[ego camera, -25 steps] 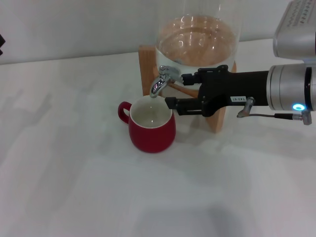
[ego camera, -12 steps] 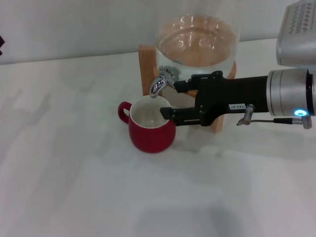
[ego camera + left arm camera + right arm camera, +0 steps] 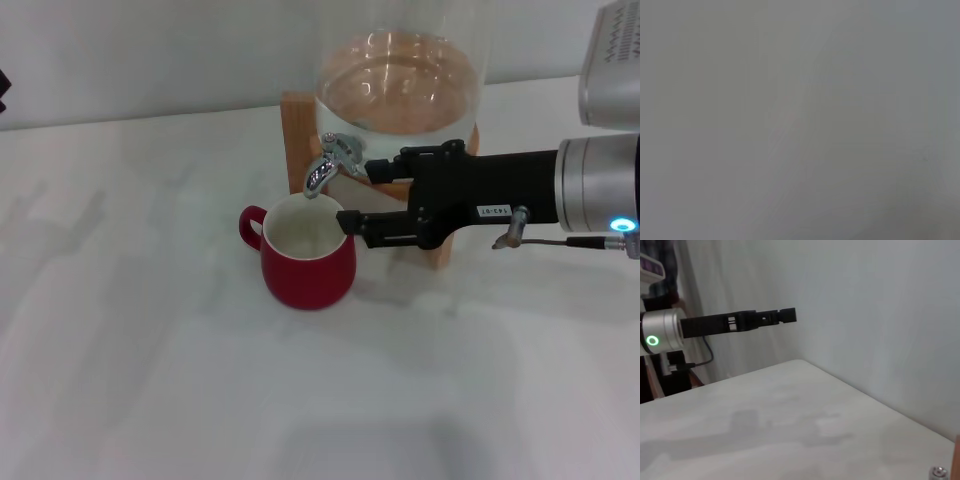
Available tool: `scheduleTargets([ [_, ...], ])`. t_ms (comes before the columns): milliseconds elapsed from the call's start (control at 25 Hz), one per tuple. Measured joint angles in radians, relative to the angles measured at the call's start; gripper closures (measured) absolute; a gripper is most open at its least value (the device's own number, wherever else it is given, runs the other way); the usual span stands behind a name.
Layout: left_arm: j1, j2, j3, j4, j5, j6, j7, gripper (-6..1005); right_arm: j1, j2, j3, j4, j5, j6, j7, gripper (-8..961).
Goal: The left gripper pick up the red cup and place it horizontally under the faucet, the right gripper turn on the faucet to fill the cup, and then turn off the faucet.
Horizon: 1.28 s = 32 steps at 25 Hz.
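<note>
Right claw (image 3: 352,196) drawn back slightly, open beside faucet (image 3: 327,164)

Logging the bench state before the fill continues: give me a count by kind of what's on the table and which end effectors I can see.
Red cup: 1, upright below the spout
Glass water dispenser with faucet: 1
Wooden stand: 1
End effectors: 2, the right end effector beside the faucet, the left end effector raised away from the table
Total: 5
</note>
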Motion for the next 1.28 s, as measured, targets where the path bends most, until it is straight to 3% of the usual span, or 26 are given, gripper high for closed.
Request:
scheduleTargets([
  [600, 0.040, 0.000, 0.001, 0.033, 0.000, -0.029, 0.015, 119, -0.001, 0.000, 0.029, -0.006, 0.005, 0.031, 0.000, 231],
  [960, 0.051, 0.001, -0.070, 0.029, -0.009, -0.124, 0.035, 119, -0.065, -0.001, 0.121, 0.075, 0.041, 0.137, -0.007, 231],
  [1280, 0.052, -0.001, -0.139, 0.028, -0.023, -0.233, 0.000, 119, -0.090, 0.000, 0.132, 0.050, 0.115, 0.170, -0.060, 231],
])
